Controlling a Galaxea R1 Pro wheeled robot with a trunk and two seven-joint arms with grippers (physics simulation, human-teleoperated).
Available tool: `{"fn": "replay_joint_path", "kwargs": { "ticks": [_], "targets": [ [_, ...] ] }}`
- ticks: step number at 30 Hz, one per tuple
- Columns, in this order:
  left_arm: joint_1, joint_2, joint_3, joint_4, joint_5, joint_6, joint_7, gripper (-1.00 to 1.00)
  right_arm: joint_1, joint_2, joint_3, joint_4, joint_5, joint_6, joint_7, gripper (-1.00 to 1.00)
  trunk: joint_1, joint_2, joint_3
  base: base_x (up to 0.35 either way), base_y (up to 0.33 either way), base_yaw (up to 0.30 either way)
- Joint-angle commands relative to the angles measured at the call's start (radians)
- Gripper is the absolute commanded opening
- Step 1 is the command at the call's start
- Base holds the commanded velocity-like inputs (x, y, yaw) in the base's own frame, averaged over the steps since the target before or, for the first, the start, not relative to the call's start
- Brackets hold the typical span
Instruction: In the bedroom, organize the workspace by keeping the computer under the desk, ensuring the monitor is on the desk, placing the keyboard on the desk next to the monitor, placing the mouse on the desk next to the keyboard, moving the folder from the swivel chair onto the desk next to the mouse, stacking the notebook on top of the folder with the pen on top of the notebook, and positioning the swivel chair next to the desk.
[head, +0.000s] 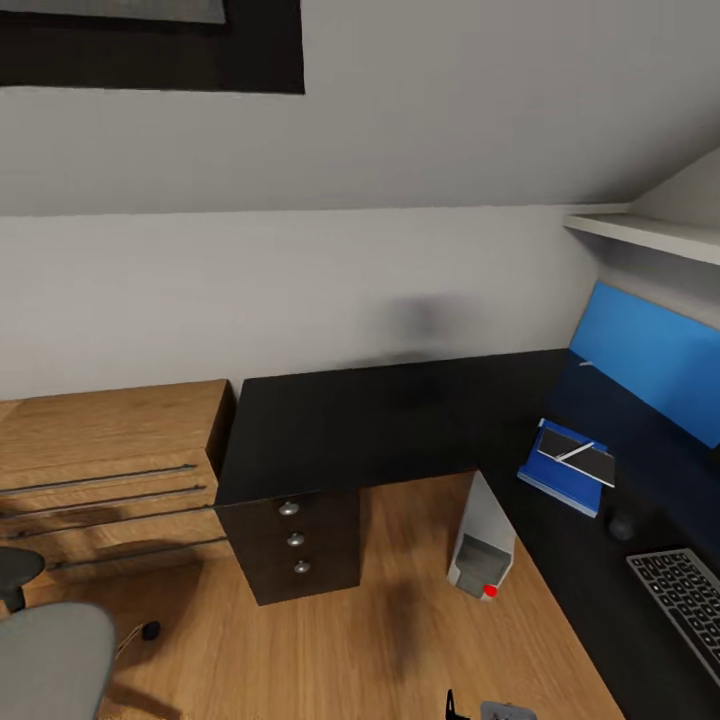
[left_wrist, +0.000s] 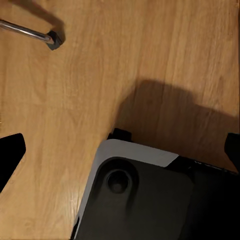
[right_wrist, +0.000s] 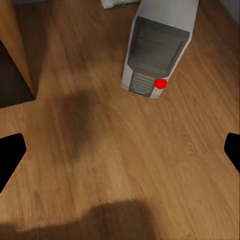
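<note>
The black L-shaped desk (head: 370, 420) fills the middle and right of the head view. On its right wing lies the blue folder (head: 552, 479), with the dark grey notebook (head: 585, 463) on it and the white pen (head: 574, 451) on top. Nearer me sit the mouse (head: 622, 524) and the keyboard (head: 690, 600). The computer (head: 482, 555) (right_wrist: 160, 45) stands on the floor at the desk's inner edge. The swivel chair (head: 50, 660) is at the lower left. Both the left gripper (left_wrist: 120, 155) and the right gripper (right_wrist: 120, 155) hang open over the floor, holding nothing. The monitor is out of view.
A light-wood chest (head: 100, 470) with bar handles stands left of the desk's drawer unit (head: 295, 540). A blue wall panel (head: 650, 360) and a white shelf (head: 650, 235) are at the right. A chrome chair leg with its castor (left_wrist: 52, 40) lies near my base (left_wrist: 140, 195).
</note>
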Motion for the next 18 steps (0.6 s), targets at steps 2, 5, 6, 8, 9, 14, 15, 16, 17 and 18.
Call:
{"fn": "replay_joint_path", "kwargs": {
  "ticks": [2,5,6,8,9,14,15,16,17,18],
  "targets": [
    [-0.001,0.0,-0.016,0.011,0.008,-0.034,0.007,1.0,-0.001,0.0,0.009,0.003,-0.003,-0.018,-0.009,1.0,0.0,-0.001,0.001,0.0,0.0,0.15],
    [-0.001,-0.004,-0.089,0.033,0.01,-0.075,0.008,1.0,-0.001,0.001,0.01,0.025,-0.003,-0.043,-0.009,1.0,0.0,-0.001,0.006,-0.002,0.0,0.135],
    [-0.001,-0.004,-0.11,0.035,0.01,-0.079,0.01,1.0,-0.001,0.001,0.01,0.027,-0.003,-0.046,-0.009,1.0,0.0,-0.001,0.007,-0.054,-0.005,0.131],
    [-0.001,-0.004,-0.13,0.039,0.011,-0.081,0.011,1.0,-0.001,0.002,0.011,0.029,-0.002,-0.054,-0.009,1.0,0.0,-0.001,0.01,-0.115,-0.024,0.13],
    [-0.001,-0.004,-0.138,0.043,0.011,-0.081,0.012,1.0,-0.001,0.003,0.012,0.03,-0.002,-0.066,-0.009,1.0,0.0,-0.001,0.011,-0.194,-0.05,0.129],
    [-0.001,-0.006,-0.148,0.063,0.012,-0.081,0.014,1.0,-0.001,0.005,0.016,0.033,-0.001,-0.11,-0.009,1.0,0.0,-0.001,0.019,-0.257,-0.067,0.129],
    [-0.001,-0.006,-0.149,0.064,0.012,-0.081,0.014,1.0,-0.001,0.005,0.016,0.033,-0.001,-0.115,-0.009,1.0,0.0,-0.001,0.02,-0.296,-0.077,0.129],
    [-0.001,-0.007,-0.15,0.066,0.012,-0.08,0.014,1.0,-0.001,0.005,0.016,0.033,-0.001,-0.119,-0.009,1.0,0.0,-0.001,0.022,-0.301,-0.078,0.129],
    [-0.001,-0.008,-0.15,0.067,0.012,-0.08,0.014,1.0,-0.001,0.005,0.016,0.034,-0.001,-0.122,-0.009,1.0,0.0,-0.001,0.023,-0.306,-0.082,0.129],
    [-0.001,-0.009,-0.151,0.07,0.012,-0.079,0.014,1.0,-0.001,0.005,0.017,0.035,-0.001,-0.127,-0.009,1.0,0.0,-0.001,0.025,-0.312,-0.096,0.128]
  ]
}}
